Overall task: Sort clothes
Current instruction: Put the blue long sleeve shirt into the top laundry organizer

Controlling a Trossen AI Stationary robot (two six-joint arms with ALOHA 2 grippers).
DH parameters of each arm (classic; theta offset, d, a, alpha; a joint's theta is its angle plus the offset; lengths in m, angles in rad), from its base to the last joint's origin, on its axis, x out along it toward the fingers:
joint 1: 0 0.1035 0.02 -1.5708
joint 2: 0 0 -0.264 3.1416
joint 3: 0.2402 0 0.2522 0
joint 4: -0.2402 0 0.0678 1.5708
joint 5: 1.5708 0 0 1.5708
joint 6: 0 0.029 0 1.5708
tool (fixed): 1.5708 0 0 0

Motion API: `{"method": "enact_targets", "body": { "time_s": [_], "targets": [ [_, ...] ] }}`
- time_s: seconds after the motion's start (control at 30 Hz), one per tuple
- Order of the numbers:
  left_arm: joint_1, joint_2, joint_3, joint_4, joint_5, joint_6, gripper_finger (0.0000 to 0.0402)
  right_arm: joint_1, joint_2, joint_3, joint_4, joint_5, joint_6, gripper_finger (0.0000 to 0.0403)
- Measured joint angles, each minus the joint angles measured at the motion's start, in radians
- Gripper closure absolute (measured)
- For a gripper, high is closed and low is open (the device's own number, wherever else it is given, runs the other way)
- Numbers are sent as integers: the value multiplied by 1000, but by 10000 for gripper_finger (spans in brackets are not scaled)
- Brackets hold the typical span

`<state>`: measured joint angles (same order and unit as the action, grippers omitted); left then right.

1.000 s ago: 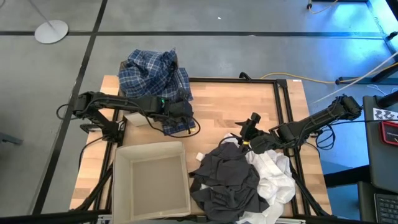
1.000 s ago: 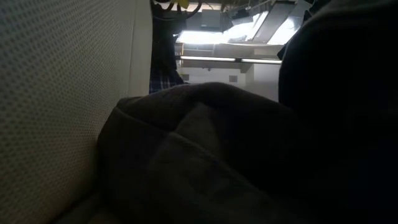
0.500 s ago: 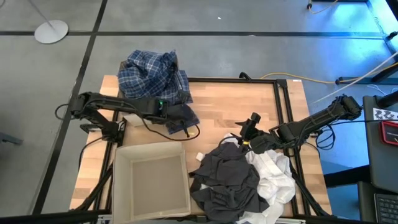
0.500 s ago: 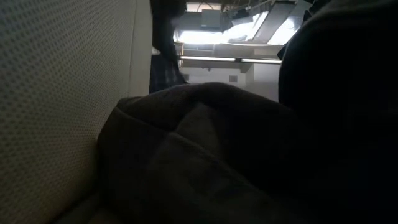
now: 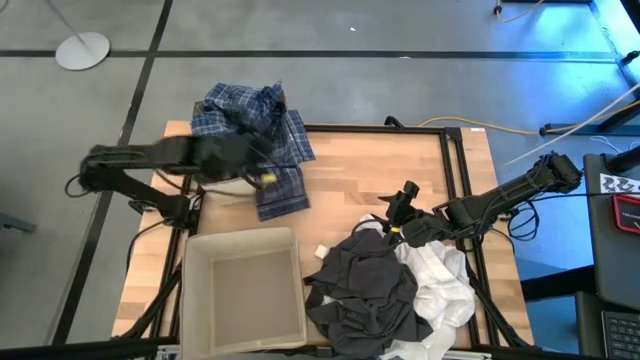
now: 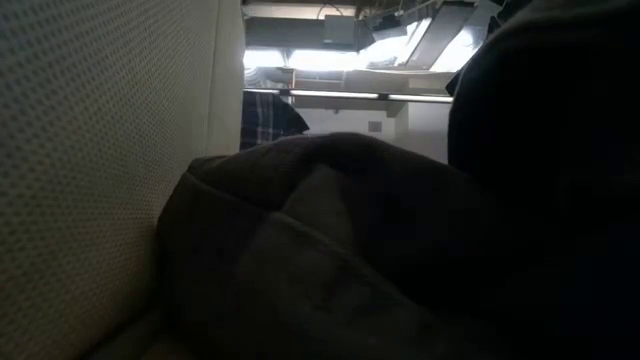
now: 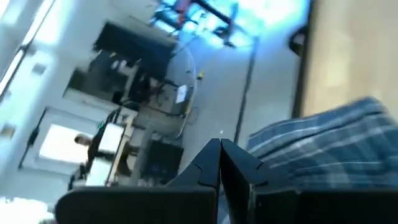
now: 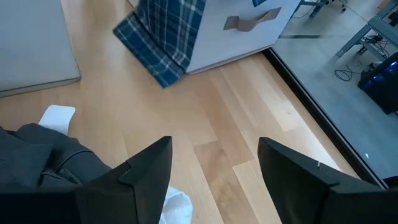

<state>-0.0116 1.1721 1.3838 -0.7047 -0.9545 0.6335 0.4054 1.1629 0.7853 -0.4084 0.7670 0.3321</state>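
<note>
A blue-and-white plaid shirt (image 5: 250, 115) lies heaped on the far beige box, and one end (image 5: 282, 192) hangs down the box's side to the table. It also shows in the right wrist view (image 8: 165, 37). My left gripper (image 5: 260, 174) is beside that hanging end, with its fingers shut (image 7: 219, 144) and nothing between them. A dark grey garment (image 5: 365, 290) and white ones (image 5: 445, 290) lie piled at the near right. My right gripper (image 5: 400, 212) hangs open (image 8: 214, 180) over the pile's far edge. No dark green garment shows.
An open beige fabric box (image 5: 245, 290) stands at the near left, and its wall (image 6: 100, 150) fills the left of the low view. The far box's side with a strap handle (image 8: 249, 22) faces my right gripper. Bare wood (image 5: 380, 165) lies in the table's middle.
My left gripper has drawn back fast from the plaid shirt's hanging end toward the table's left edge. It has left the low view. The hanging end now shows uncovered against the box's side.
</note>
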Motion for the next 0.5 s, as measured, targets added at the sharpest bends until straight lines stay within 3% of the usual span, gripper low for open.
{"method": "enact_targets", "body": {
  "time_s": [0.07, 0.17, 0.27, 0.5],
  "targets": [
    [16, -55, 1, -18, 54, -58, 397, 0, 0, 0, 2, 0, 0, 162],
    [38, -99, 1, -44, 232, -210, 394, 0, 0, 0, 7, 0, 0, 162],
    [56, -98, -2, -96, 383, -266, 384, 0, 0, 0, 9, 3, 0, 162],
    [52, 45, -62, -102, 405, -264, 312, 0, 0, 0, 17, 5, 0, 162]
  ]
}}
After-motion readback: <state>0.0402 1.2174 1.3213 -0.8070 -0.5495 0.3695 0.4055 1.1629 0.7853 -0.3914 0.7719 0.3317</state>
